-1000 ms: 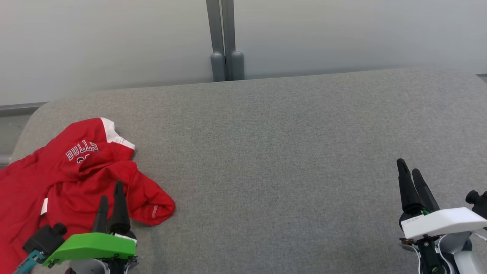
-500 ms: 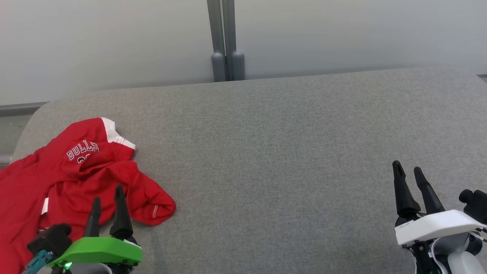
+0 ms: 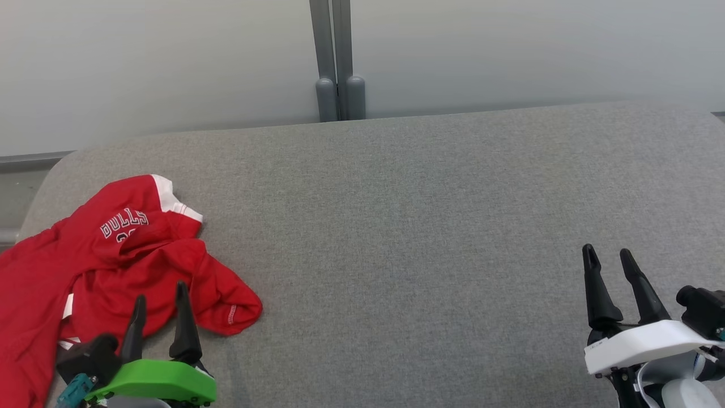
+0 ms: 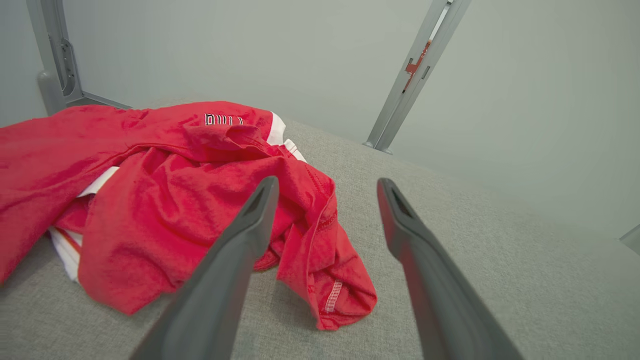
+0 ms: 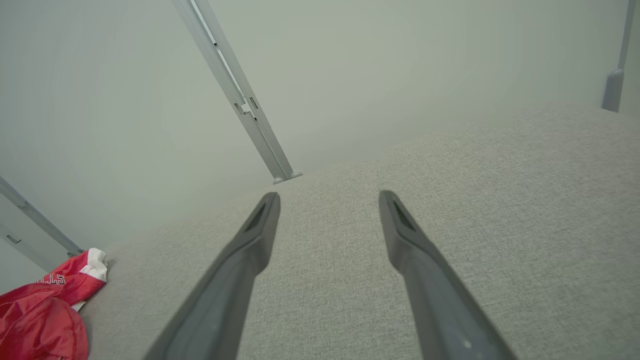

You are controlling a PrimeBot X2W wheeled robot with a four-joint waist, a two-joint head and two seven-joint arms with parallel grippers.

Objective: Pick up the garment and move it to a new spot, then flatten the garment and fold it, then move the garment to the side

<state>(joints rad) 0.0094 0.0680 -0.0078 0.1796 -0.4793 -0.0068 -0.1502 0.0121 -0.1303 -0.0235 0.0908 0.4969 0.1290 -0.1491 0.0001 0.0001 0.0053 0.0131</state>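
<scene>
Nearest you, your left pincer [image 3: 160,292] stood with its two dark fingers spread wide and nothing between them, poised at the near edge of the garment [image 3: 107,255]. Your right pincer [image 3: 606,251] was just as open and empty, well apart over the bare grey desk [image 3: 425,226] at the near right. The garment, a red jersey with white trim, lay crumpled at the desk's near left corner, so the step in hand looked to be the first pickup. To do it well, you needed to lower the left pincer onto the thick hemmed lobe [image 4: 340,295] lying ahead of its fingers in the left wrist view. You needed to close on several layers rather than one thin edge, and keep the tips from snagging the desk's woven cover. A high lift was wise, since the loose bulk would trail, and the wide bare middle of the desk was the obvious new spot. From the head view I could not tell whether the fingertips touched the cloth or hovered above it. The garment's left part ran off that view's edge, so how much hung over the desk's side was hidden. Its white lettering [image 3: 123,222] was half folded under, and which fold was sleeve or collar was hard to make out. Beyond the desk's far edge a grey post [image 3: 338,68] stood upright.
</scene>
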